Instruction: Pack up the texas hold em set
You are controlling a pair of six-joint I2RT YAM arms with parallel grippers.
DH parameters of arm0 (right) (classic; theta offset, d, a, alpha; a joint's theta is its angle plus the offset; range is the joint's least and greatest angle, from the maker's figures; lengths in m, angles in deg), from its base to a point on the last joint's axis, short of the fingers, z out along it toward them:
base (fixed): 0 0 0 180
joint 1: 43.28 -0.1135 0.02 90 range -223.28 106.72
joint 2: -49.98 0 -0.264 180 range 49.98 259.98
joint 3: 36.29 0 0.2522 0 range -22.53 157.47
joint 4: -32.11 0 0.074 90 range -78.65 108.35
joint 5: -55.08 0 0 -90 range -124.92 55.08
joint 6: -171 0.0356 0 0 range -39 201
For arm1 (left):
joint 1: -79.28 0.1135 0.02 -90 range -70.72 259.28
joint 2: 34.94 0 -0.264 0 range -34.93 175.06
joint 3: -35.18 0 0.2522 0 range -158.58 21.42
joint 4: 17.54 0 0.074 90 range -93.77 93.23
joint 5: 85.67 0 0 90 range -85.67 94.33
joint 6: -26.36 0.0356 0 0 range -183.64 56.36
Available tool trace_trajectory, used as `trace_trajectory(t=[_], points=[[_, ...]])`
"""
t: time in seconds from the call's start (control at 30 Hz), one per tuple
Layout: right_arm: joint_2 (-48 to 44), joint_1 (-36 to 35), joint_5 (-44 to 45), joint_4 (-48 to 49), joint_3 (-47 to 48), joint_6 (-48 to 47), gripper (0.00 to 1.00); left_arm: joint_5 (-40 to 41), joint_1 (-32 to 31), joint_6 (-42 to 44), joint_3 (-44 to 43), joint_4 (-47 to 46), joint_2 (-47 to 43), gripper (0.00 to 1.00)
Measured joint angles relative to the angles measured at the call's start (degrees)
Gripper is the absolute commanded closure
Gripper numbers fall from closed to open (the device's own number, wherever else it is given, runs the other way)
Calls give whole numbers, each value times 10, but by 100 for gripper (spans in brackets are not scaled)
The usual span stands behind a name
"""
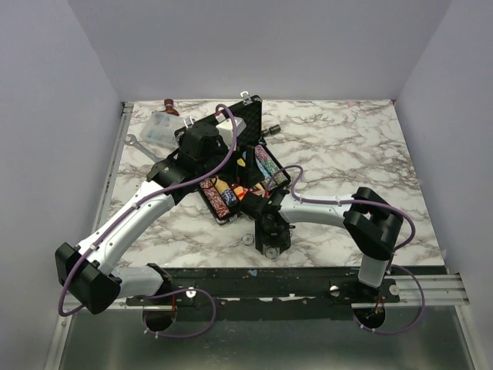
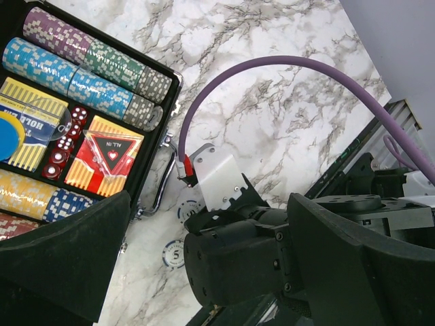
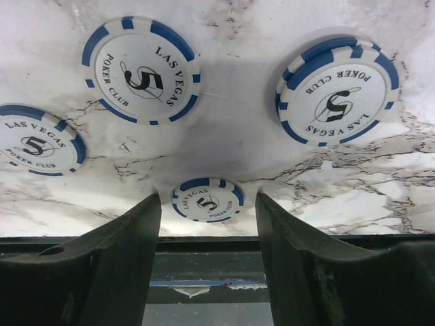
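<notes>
Chip-pickup step: R gripper (image 3: pixel 207 198), open astride loose chip (image 3: pixel 206 202) at case's (image 1: pixel 250 119) 6 o'clock, prob. must pinch & lift; L gripper (image 2: pixel 209 204) open.

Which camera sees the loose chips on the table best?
The right wrist view: the loose chips fill it, lettering readable. The left wrist view shows two, partly hidden. The top view shows only tiny specks.
</notes>
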Motion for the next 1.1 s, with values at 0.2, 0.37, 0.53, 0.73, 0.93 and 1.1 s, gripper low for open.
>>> trace_trajectory(t=[0.2, 0.37, 0.53, 0.73, 0.93, 1.1], points=[[1, 0, -3, 5, 0, 2, 46, 0, 0, 0, 0, 0, 0, 3], [1, 0, -5, 9, 0, 4, 50, 0, 0, 0, 0, 0, 0, 3], [1, 0, -4, 11, 0, 7, 54, 0, 0, 0, 0, 0, 0, 3], [-2, 0, 4, 9, 0, 10, 55, 0, 0, 0, 0, 0, 0, 3], [-22, 3, 31, -10, 3, 12, 55, 0, 0, 0, 0, 0, 0, 3], [-45, 22, 47, -24, 5, 9, 55, 0, 0, 0, 0, 0, 0, 3]])
